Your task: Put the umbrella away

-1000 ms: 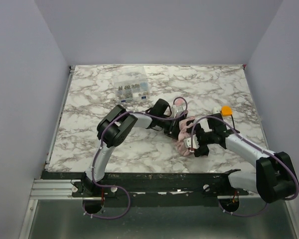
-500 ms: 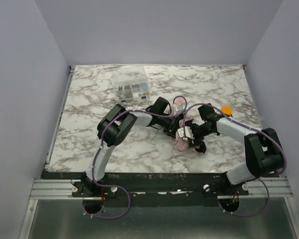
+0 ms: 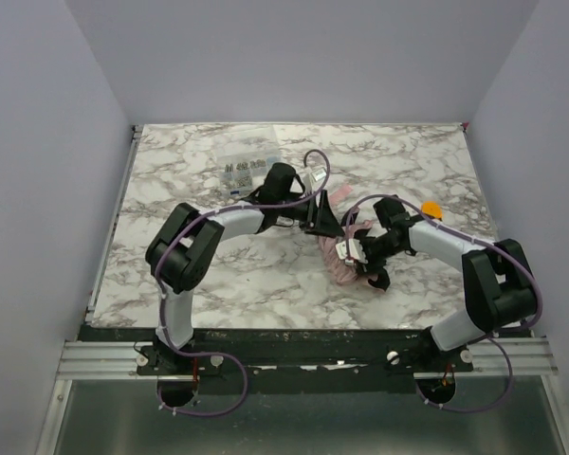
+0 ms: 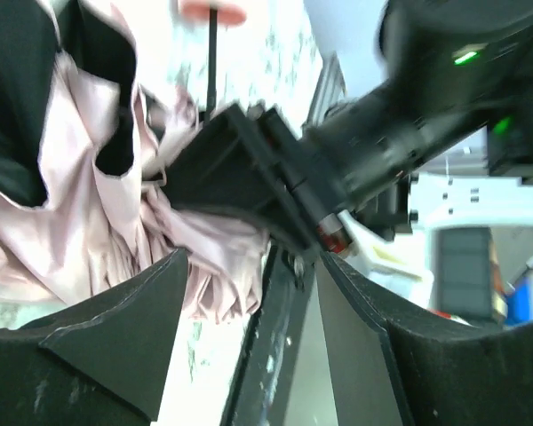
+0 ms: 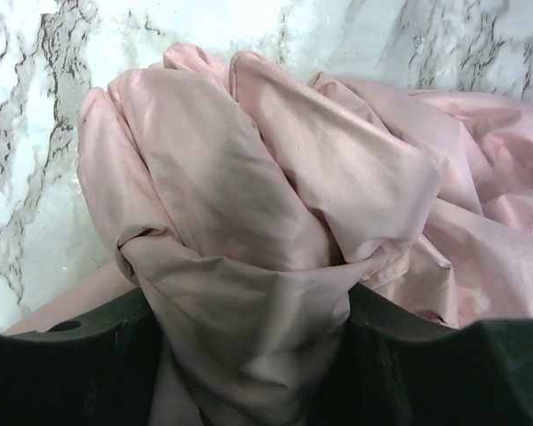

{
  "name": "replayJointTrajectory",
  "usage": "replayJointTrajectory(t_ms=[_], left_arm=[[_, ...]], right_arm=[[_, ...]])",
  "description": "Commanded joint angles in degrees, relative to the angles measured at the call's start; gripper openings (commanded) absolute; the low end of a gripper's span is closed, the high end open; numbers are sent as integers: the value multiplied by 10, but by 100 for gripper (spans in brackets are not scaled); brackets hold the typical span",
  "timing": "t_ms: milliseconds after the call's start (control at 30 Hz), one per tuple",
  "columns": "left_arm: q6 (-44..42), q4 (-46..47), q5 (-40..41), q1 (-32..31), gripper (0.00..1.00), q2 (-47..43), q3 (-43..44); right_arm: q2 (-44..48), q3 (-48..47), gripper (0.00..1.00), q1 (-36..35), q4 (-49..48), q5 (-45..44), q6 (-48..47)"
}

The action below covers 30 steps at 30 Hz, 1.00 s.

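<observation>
The pale pink umbrella [image 3: 334, 262] lies as a crumpled bundle on the marble table [image 3: 171, 256], between the two arms. My right gripper [image 3: 353, 254] is shut on a fold of its fabric, which fills the gap between the fingers in the right wrist view [image 5: 249, 302]. My left gripper [image 3: 322, 213] is open and empty just beyond the bundle. In the left wrist view [image 4: 253, 266] the pink fabric [image 4: 80, 195] lies to the left of the jaws. The thin black shaft [image 4: 211, 62] and the pink handle [image 4: 211, 11] show at the top, with the right gripper's black body [image 4: 249, 169] in the middle.
A clear plastic compartment box [image 3: 249, 169] of small parts stands at the back, just beyond the left arm. A small orange object [image 3: 431, 209] lies beside the right arm. Grey walls enclose the table on three sides.
My left arm has risen and shifted slightly toward the back of the table. My right arm closed its gripper and now holds the fabric.
</observation>
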<state>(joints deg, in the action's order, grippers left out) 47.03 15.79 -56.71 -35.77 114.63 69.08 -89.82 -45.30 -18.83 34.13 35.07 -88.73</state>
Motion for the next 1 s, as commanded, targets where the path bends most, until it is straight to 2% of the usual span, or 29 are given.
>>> replayJointTrajectory(t_ms=[0,100,233,333,400,633,700,733,833,867,967], left_arm=[[-31,14,94,19,62,-93,-41],[-68,-59,221,19,63,-127,-75],[-55,-138,303,5,62,-92,-69],[-60,-157,348,-18,53,-46,-42],[-57,-174,359,-27,39,-11,-17],[-84,-229,446,-48,38,35,38],[-94,-238,441,-53,37,50,50],[-101,-245,430,-58,34,58,58],[-128,-274,339,-78,9,91,90],[-136,-281,303,-90,5,96,95],[-153,-263,210,-122,3,95,67]], right_arm=[[-44,77,25,-4,0,-142,-7],[-21,96,20,-4,-8,-134,-6],[3,112,19,-4,-17,-126,-9],[12,117,19,-4,-20,-118,-9],[18,120,19,-5,-24,-115,-8],[26,125,20,-4,-28,-106,-4],[28,126,21,-4,-30,-105,-3],[29,125,22,-4,-32,-105,1],[38,124,26,-4,-44,-100,15],[45,126,27,-4,-55,-97,23],[76,143,39,-4,-104,-90,45]])
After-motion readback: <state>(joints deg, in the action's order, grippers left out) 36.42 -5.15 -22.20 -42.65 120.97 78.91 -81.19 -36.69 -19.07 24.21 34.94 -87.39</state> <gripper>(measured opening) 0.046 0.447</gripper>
